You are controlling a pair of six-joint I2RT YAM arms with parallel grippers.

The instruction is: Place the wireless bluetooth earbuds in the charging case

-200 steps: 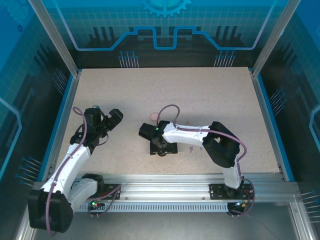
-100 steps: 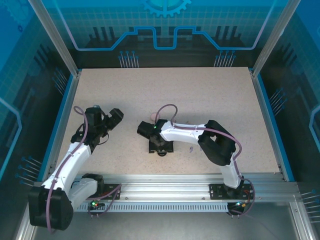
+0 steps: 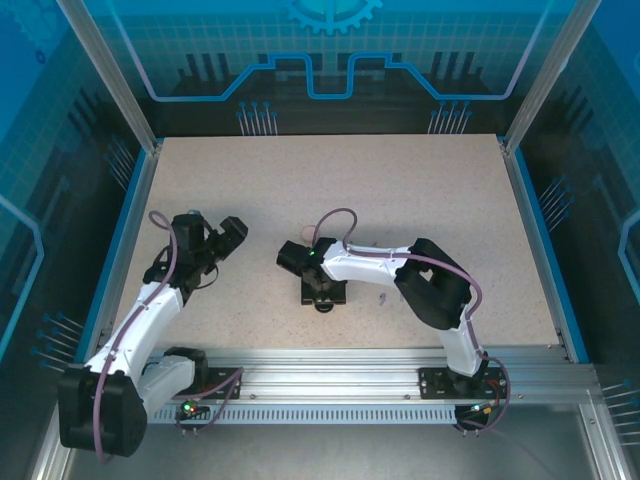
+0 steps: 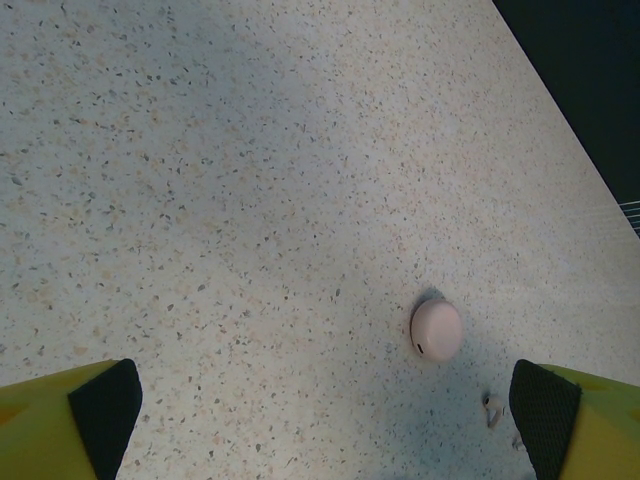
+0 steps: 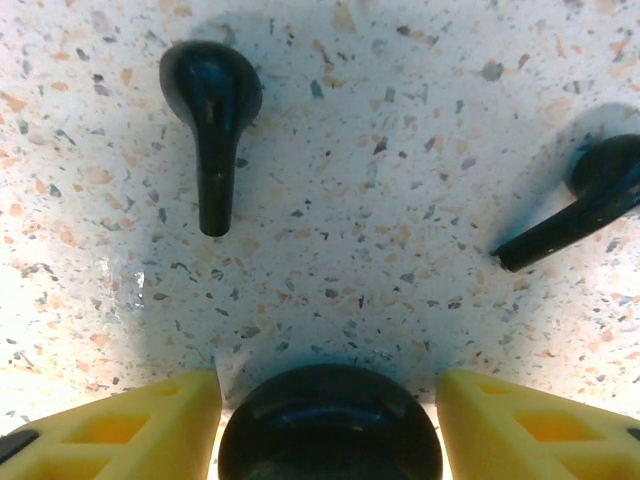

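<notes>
Earbuds point(image 5: 212, 95), both black, we see close in the right wrist view; right gripper point(image 5: 328, 380) has narrowed onto the black case point(image 5: 330, 430); left gripper point(image 4: 322, 400) gapes wide near a pink case point(image 4: 436, 330).

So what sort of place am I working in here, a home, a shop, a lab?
Most likely a lab robot cell, not a home: a speckled table boxed in by an aluminium frame, blue wall panels printed with circuit-style graphics, and a mounting rail along the near edge.
</notes>
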